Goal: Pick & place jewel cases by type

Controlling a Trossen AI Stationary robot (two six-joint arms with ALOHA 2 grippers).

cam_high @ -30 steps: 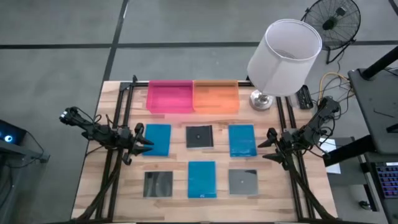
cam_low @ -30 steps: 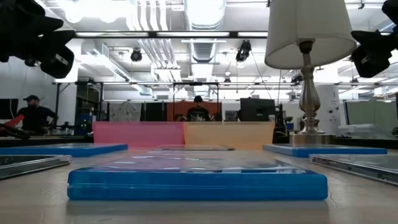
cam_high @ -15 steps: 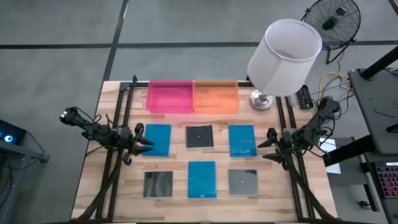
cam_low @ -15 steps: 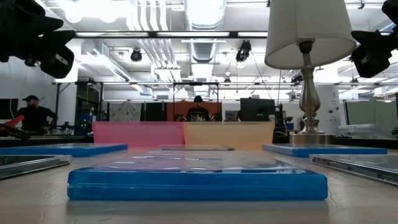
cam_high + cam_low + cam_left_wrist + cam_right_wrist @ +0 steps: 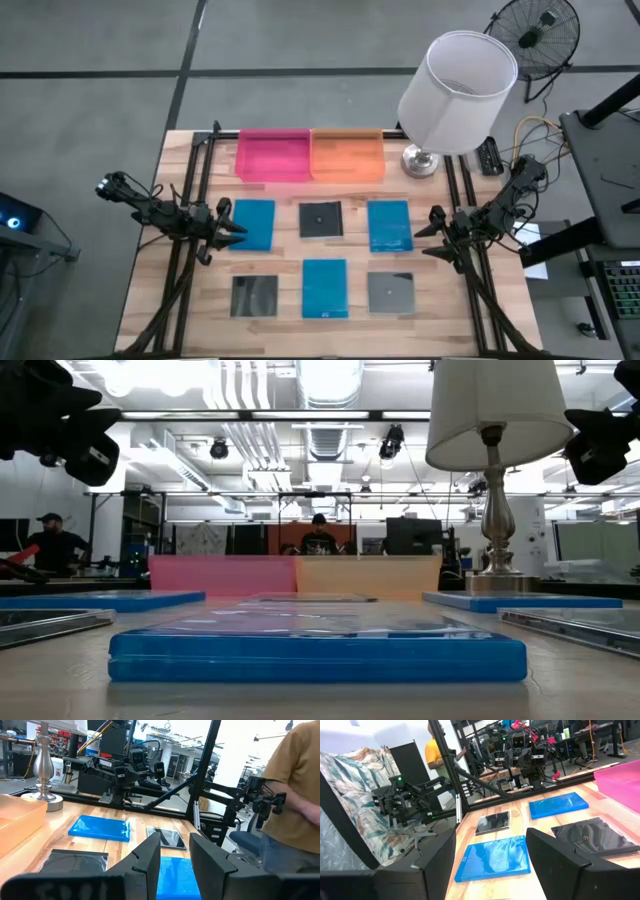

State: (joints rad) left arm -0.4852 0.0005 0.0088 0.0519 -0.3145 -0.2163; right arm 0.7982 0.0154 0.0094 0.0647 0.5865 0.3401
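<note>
Hovered parted and empty at the tabletop's side edges, left tool (image 5: 238,232) and right tool (image 5: 425,237), six jewel cases (image 5: 324,288) lying unsorted mid-tabletop; judged pre-pick, next needing descent onto one case.

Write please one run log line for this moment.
left gripper: open, empty, beside blue case | right gripper: open, empty, beside blue case | six jewel cases on table | pink tray, orange tray: empty
</note>
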